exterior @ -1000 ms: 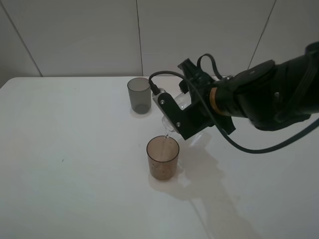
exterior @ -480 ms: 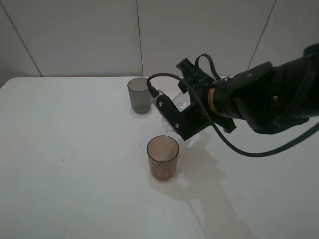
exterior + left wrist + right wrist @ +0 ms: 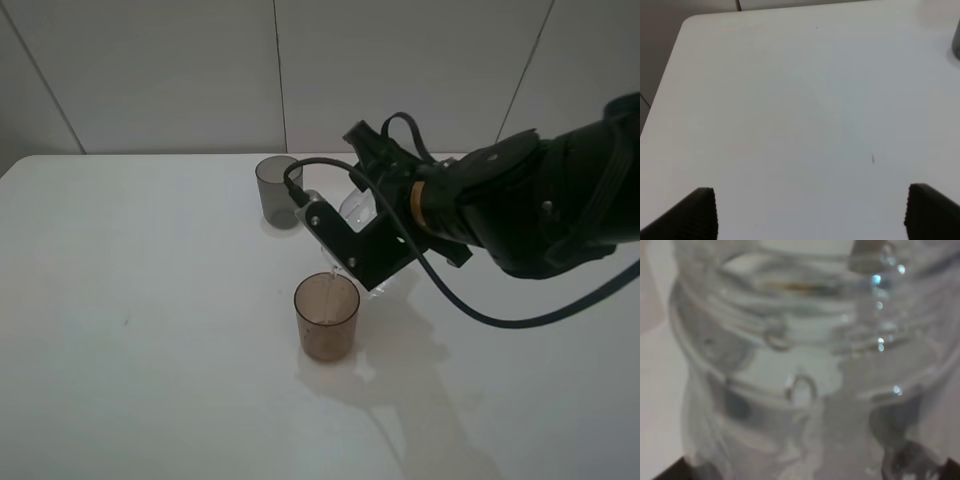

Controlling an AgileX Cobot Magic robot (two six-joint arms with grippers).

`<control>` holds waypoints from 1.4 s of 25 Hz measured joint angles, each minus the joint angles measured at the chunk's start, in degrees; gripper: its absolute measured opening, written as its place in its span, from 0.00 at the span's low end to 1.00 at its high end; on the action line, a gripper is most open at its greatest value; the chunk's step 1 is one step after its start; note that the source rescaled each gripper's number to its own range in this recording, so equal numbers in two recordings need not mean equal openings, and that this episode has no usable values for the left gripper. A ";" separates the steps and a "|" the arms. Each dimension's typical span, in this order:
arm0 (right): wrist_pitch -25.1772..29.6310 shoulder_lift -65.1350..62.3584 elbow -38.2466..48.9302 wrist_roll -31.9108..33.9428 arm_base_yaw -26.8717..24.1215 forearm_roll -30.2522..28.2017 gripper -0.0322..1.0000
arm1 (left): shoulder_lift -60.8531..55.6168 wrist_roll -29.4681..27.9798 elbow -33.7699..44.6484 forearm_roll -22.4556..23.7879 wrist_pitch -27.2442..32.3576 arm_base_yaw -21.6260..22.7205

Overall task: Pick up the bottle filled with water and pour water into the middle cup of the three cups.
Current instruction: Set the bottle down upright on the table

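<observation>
**Exterior high view.** The right gripper (image 3: 352, 232) is clamped on the bottle (image 3: 354, 208), which is tipped steeply with its neck pointing down. Black gripper parts and a looping cable (image 3: 300, 163) cover most of the bottle, so only a patch of its clear body and part of its mouth show. The mouth hangs just below the gripper, directly over the far rim of the middle cup (image 3: 326, 316), which stands upright on the white tabletop (image 3: 150, 300). A pale streak joins mouth and rim. It is too thin to say with certainty that it is a water stream, and the level in the cup cannot be read through the brown wall. A dark grey cup (image 3: 279, 190) stands upright beyond the gripper, near it but apart. The arm blocks the tabletop behind it, and only these two cups are seen.

**Right wrist view.** The bottle (image 3: 805, 355) fills the frame at very close range and is out of focus. Thread ridges, droplets and highlights are discernible. Dark shapes in the lower corners may be gripper fingers, but they are cut off.

**Left wrist view.** The left gripper (image 3: 810, 214) is spread wide over bare tabletop (image 3: 790, 100) with nothing between its fingertips (image 3: 702, 212), whose ends alone are in frame. A grey sliver (image 3: 956, 42) at the frame edge is cut off, probably the grey cup.
</observation>
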 joint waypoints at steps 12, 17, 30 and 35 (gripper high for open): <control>0.43 0.00 0.00 -3.89 0.76 0.00 0.03 | 0.00 0.00 0.00 0.00 0.00 0.00; 1.50 0.00 0.00 -5.48 0.76 0.03 0.03 | 0.00 0.00 0.00 0.00 0.00 0.00; 1.97 0.00 0.00 -9.31 2.09 0.03 0.03 | 0.00 0.00 0.00 0.00 0.00 0.00; 2.04 0.00 0.00 -10.38 2.08 0.03 0.03 | 0.00 0.00 0.00 0.00 0.00 0.00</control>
